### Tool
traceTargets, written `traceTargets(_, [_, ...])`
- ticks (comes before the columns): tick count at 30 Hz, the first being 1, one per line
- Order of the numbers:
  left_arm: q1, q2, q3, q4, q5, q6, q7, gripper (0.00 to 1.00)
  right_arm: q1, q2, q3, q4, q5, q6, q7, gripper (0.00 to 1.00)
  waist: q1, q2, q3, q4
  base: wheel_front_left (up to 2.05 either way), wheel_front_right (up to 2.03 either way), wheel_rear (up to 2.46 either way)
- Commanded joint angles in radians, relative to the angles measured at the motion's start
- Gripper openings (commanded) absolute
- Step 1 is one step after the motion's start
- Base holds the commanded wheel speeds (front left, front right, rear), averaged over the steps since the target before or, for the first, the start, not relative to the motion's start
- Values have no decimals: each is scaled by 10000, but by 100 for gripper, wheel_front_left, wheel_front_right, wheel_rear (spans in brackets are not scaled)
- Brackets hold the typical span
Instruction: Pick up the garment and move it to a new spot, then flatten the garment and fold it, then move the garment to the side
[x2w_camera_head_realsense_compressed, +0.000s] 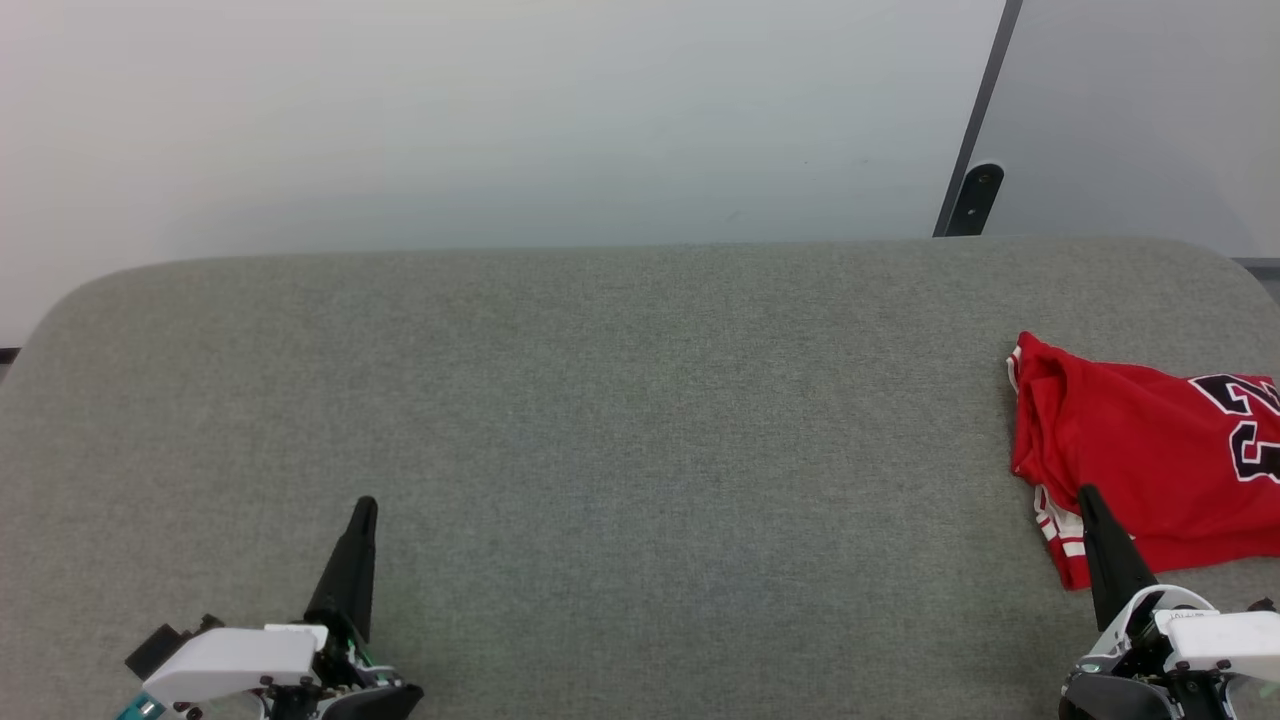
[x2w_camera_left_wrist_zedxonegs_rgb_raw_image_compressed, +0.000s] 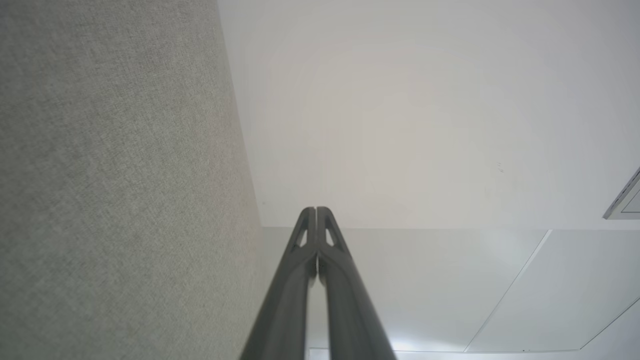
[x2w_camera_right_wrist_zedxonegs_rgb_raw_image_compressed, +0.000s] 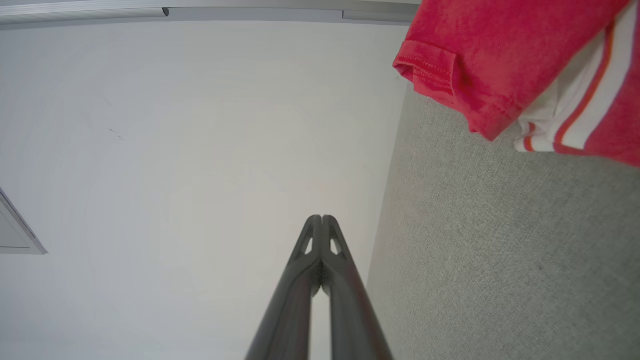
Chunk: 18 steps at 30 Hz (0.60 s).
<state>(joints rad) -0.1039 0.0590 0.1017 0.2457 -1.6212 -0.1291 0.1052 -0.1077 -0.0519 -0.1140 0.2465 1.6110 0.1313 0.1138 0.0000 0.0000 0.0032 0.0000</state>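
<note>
Nearest you, the left gripper sits at the near left of the table, fingers pressed together and empty. At the near right, the right gripper is likewise clenched on nothing. Just beyond its tip, apart from it in the right wrist view, the jersey lies at the right edge: thin red cloth with striped white trim. The tabletop is woven grey fabric with rounded corners. Beyond it stands a smooth pale wall.
</note>
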Motion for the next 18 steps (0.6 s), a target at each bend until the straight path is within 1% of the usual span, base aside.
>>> traceTargets(1, [-109,-9,25,15,-32,-54,10,0,-48,33,-12,13,32,-10,-27,0,0,0,-1,0,0,0,0])
traceTargets(18, [-112,-30,52,15,8,-53,41,0,-48,31,-8,9,33,-10,-24,0,0,0,-1,0,0,0,0])
